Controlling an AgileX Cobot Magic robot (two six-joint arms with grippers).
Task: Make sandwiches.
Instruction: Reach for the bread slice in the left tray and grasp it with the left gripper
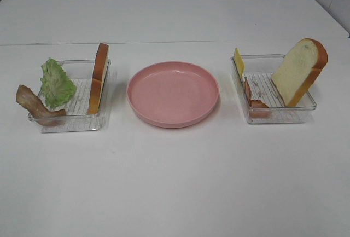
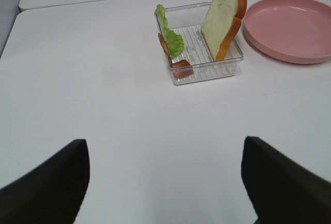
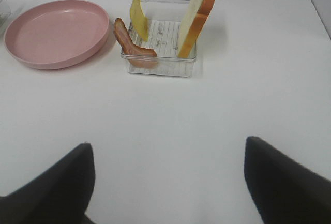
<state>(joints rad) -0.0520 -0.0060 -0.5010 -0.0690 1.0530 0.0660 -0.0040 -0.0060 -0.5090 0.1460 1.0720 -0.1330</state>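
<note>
Sandwich pieces (image 1: 98,67) are kept unassembled: lettuce (image 1: 57,84), bacon strip (image 1: 34,105) and bread slice (image 1: 97,86) in the left tray (image 1: 71,125), cheese (image 1: 239,61), second bacon strip (image 1: 255,101) and second bread slice (image 1: 299,70) in the right tray (image 1: 279,117), the pink plate (image 1: 173,121) between. Left gripper (image 2: 164,157) and right gripper (image 3: 168,154) are held spread, nothing pinched.

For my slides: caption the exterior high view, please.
Pink plate between two clear trays: left tray holds lettuce, bacon, bread; right tray holds cheese, another bacon strip, another bread slice.

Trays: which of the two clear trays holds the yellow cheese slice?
The right tray: cheese stands against its wall nearest the plate. The left tray holds lettuce, no cheese.
</note>
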